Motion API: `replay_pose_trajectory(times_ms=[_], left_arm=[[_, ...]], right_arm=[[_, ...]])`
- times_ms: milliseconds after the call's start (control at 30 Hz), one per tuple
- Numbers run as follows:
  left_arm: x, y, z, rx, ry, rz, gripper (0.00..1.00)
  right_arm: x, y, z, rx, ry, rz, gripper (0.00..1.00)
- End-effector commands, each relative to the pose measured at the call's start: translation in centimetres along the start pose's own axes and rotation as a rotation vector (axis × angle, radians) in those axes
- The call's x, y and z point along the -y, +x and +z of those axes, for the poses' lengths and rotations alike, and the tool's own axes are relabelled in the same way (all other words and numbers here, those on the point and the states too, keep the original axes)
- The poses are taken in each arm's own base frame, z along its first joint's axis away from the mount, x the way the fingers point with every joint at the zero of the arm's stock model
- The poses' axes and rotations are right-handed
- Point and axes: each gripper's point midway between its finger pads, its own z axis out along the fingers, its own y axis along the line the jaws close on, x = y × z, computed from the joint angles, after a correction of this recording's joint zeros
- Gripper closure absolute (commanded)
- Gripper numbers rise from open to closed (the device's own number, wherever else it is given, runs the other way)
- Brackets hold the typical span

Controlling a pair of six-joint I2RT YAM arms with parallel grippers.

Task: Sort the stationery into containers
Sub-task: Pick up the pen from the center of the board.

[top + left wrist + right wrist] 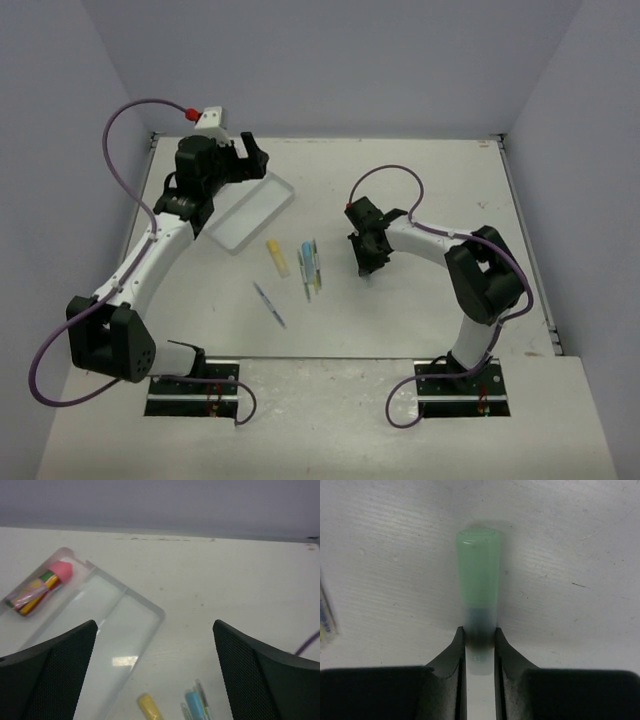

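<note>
Stationery: a tube (pixel 42 585) lies in the tray (pixel 255 205) at ten o'clock, the left tool (pixel 154 627) wide open above it. Pens (pixel 306 252) lie mid-desk (pixel 430 180). At their three o'clock the right tool (pixel 480 635) pinches the green highlighter (pixel 479 575); best to lift straight, keeping it level.

**Colours on the white table**

We see a white table (pixel 420 190), faintly ribbed and speckled with small dark marks, and pale lilac-grey walls (pixel 330 60). The tray (pixel 160 613) is clear with a whitish rim. The tube (pixel 37 591) has a pink cap and a body banded yellow, green and red. We count a yellow highlighter (pixel 277 257), a marker (pixel 307 252) with a light blue cap, and a bluish-grey thin pen (pixel 270 304). The pale green highlighter (pixel 479 570) is translucent mint, greying towards its lower end. The left gripper (pixel 154 630) is black with a fine mesh pattern; the right gripper (pixel 479 632) is plain black. The left arm (pixel 150 255) and right arm (pixel 430 238) are white with black joints, and their cables (pixel 135 110) are purple.
</note>
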Motion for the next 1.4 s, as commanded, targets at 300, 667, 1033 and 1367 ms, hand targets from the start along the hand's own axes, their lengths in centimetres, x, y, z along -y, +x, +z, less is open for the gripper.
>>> replay_pose_trajectory(times_ms=[300,667,1033,1367], left_arm=[[15.7,10.1,-9.7,-0.139,0.940,-0.222,0.00],[18.9,11.2,-8.3,-0.152,0.937,-0.266,0.19],[19.4,9.7,-6.6,-0.105,0.921,-0.292,0.53],[18.3,8.5,-4.9,-0.056,0.798,-0.266,0.20]], right_arm=[[-10.4,-6.1,-15.6,0.544,-0.720,-0.146,1.00],[-12.4,-7.5,-21.3,0.756,-0.902,-0.145,1.00],[-12.7,-7.6,-19.5,0.725,-0.879,-0.156,1.00],[-12.5,-7.2,-19.6,0.740,-0.877,-0.162,1.00]])
